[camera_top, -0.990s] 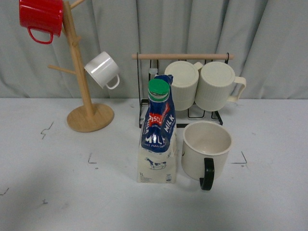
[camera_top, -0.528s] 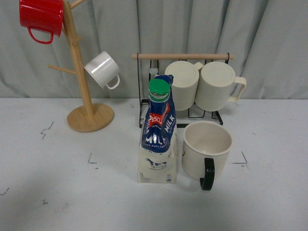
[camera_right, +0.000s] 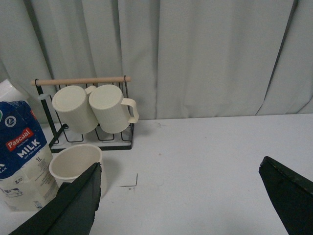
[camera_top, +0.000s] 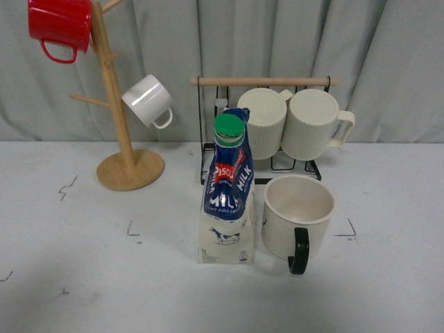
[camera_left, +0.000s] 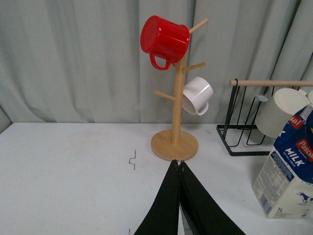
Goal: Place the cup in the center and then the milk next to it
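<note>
While the milk [camera_top: 227,198] and the cup [camera_top: 297,217] stand upright just beside each other near the table's [camera_top: 69,277] middle, cup to the right, neither arm touches them. The left gripper [camera_left: 179,169] has its fingers pressed together; the right gripper [camera_right: 188,181] is spread wide. Farther back stand a wire rack [camera_top: 263,121] and wooden mug tree [camera_top: 118,118].

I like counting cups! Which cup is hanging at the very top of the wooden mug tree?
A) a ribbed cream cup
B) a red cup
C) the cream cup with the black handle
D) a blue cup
B: the red cup hangs from the highest peg of the wooden mug tree, above the small white mug; the cream cup with the black handle stands on the table beside the milk.
</note>
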You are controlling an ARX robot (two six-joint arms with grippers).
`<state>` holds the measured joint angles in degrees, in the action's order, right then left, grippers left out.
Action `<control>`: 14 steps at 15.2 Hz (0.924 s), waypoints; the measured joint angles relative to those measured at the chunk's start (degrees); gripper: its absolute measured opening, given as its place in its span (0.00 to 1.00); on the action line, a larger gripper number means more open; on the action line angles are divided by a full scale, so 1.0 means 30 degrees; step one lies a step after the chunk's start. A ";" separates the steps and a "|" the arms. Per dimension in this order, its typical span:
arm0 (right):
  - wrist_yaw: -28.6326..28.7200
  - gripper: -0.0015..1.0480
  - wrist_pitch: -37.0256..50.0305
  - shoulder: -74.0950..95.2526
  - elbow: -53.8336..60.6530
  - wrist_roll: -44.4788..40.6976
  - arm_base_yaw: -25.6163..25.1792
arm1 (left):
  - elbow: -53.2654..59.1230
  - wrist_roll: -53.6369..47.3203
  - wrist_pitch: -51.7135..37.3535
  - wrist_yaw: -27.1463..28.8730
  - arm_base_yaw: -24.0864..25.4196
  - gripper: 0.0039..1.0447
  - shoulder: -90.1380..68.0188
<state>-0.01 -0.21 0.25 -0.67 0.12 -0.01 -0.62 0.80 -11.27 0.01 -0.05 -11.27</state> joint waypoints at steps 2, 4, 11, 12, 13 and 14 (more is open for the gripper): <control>0.0000 0.94 0.0000 0.0000 0.0000 0.0000 0.0000 | -0.0015 0.0000 0.3381 -0.0058 0.0000 0.01 0.2280; 0.0015 0.94 0.0015 0.0000 0.0000 0.0000 0.0000 | -0.0073 0.0000 0.3774 0.0015 0.0000 0.01 0.3606; 0.0007 0.94 0.0000 0.0000 0.0000 0.0000 0.0000 | -0.0015 0.0007 0.3832 0.0000 0.0000 0.65 0.3614; 0.0007 0.94 0.0000 0.0000 0.0000 0.0000 0.0000 | -0.0015 0.0007 0.3832 0.0000 0.0000 0.78 0.3614; 0.0007 0.94 0.0000 0.0000 0.0000 0.0000 0.0000 | -0.0015 0.0007 0.3832 0.0000 0.0000 0.92 0.3614; 0.0007 0.94 0.0000 0.0000 0.0000 0.0000 0.0000 | -0.0015 -0.0007 0.3825 0.0000 0.0000 0.94 0.3614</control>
<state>0.01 -0.21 0.25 -0.67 0.12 -0.01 -0.67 0.78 0.21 0.01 -0.05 -0.43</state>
